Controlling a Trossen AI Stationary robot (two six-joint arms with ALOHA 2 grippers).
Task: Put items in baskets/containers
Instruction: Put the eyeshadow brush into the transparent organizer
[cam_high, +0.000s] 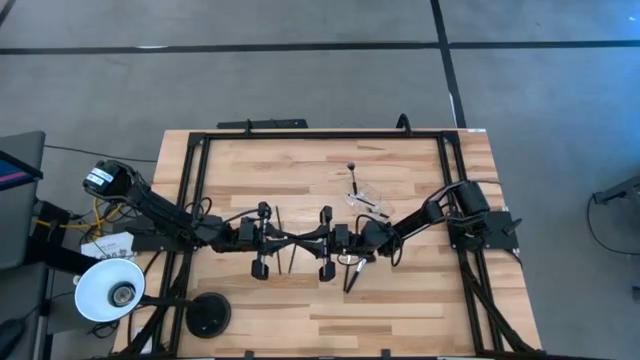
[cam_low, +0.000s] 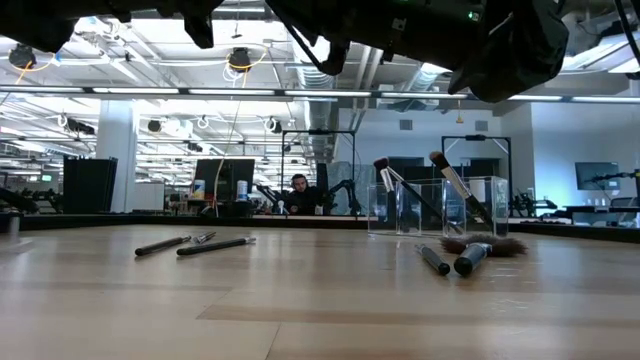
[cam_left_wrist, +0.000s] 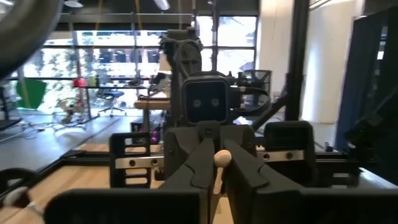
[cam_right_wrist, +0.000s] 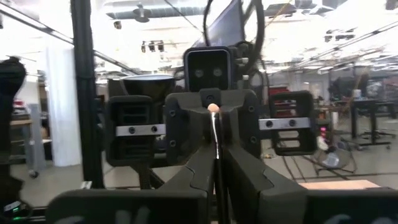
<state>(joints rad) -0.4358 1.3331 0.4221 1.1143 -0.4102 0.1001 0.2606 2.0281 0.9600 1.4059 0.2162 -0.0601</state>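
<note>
My two grippers meet tip to tip over the middle of the table, left gripper (cam_high: 291, 238) and right gripper (cam_high: 305, 238), each shut on one slim makeup brush (cam_right_wrist: 216, 140) that runs level between them. The clear cup (cam_high: 368, 201) stands on the table beyond them toward the far edge, with brushes (cam_low: 440, 165) leaning out of it. Loose brushes lie flat on the wood: two thin dark ones (cam_high: 292, 258) by the left gripper, and others (cam_high: 350, 276) under the right gripper. The low view shows a fan-headed brush (cam_low: 487, 244) among them. My left gripper has the brush's pale rounded end (cam_left_wrist: 222, 158) pinched between its two fingers (cam_left_wrist: 189, 171), coming level from the table's left; the brush is lifted clear of the table. My right gripper pinches the thin handle (cam_right_wrist: 216, 155) between its fingers (cam_right_wrist: 199, 174), level from the table's right and along the brush. The pale end (cam_right_wrist: 213, 107) points away toward the left gripper.
A black frame (cam_high: 195, 170) rims the tabletop. A white round lamp shade (cam_high: 110, 290) and its black base (cam_high: 208, 315) sit at the near left corner. Bare wood lies along the near edge and the far left. People and desks show in the room behind.
</note>
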